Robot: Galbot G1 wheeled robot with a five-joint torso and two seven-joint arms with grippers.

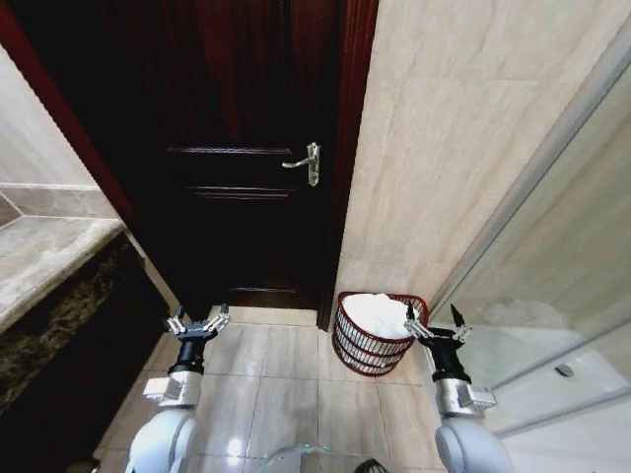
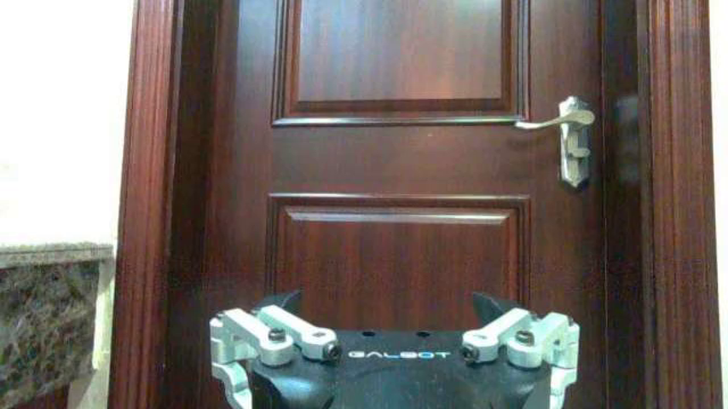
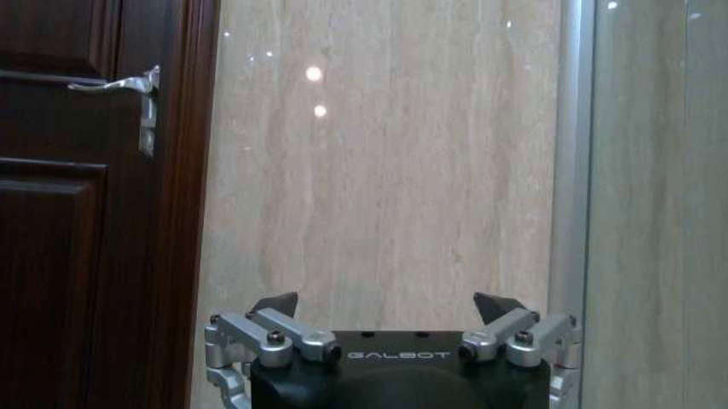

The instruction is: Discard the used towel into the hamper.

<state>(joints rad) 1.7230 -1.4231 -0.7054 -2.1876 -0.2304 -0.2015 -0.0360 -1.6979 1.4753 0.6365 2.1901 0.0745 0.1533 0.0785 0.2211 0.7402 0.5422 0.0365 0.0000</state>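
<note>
The towel (image 1: 380, 313) lies in the hamper (image 1: 367, 350). My right claw (image 1: 434, 324) beside it and my left claw (image 1: 197, 321) are both released.

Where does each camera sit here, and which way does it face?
Head view: on the head, looking down at the floor, the hamper with the towel, the door; both arms show, left gripper, right gripper.
Left wrist view: faces the door; its open jaws show.
Right wrist view: faces the wall; its open jaws show.
All three share the door handle.
</note>
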